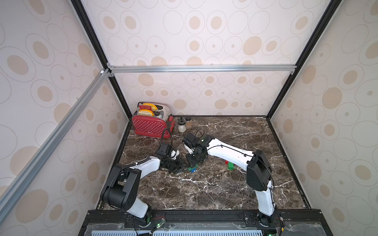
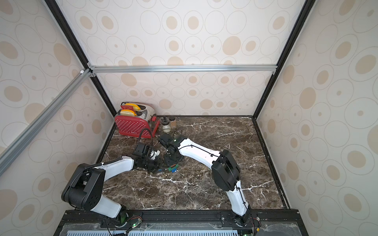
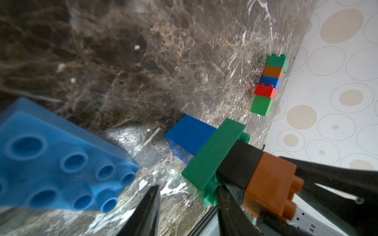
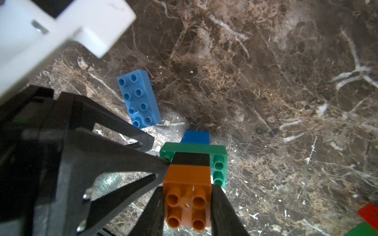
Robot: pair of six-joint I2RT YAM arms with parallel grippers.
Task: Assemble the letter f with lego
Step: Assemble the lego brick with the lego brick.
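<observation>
1. Centrally, in both top views, the stack (image 1: 192,168) stands on the dark marble-patterned table (image 1: 204,190). It sits between the left gripper (image 1: 177,168) and the right gripper (image 1: 192,163), which reaches down onto it and hides most of it.
2. Both top views: a row of bricks (image 1: 230,166) lies well apart, half hidden by the right arm in the left one and fully in the right one. A red dotted toaster (image 1: 150,126) and two jars (image 1: 182,125) occupy the far left corner. Cream walls (image 1: 194,40) with beige ovals enclose the table.
3. Left wrist view: the stack's long axis rises from the surface.
   - From the table up come the blue brick (image 3: 190,137), the oblong green brick (image 3: 212,161) set crosswise, the black brick (image 3: 239,163) and the orange brick (image 3: 270,183).
   - The left fingers (image 3: 147,208) are spread, with bare table between them; one seems to touch the black brick.
   - A light-blue brick (image 3: 61,163) lies flat just beside them, studs up.
   - The row reads green, orange, blue, red, green, end to end.
4. Right wrist view: the orange brick's studs point at the camera. The right fingers (image 4: 223,208) pinch that brick from both sides.
</observation>
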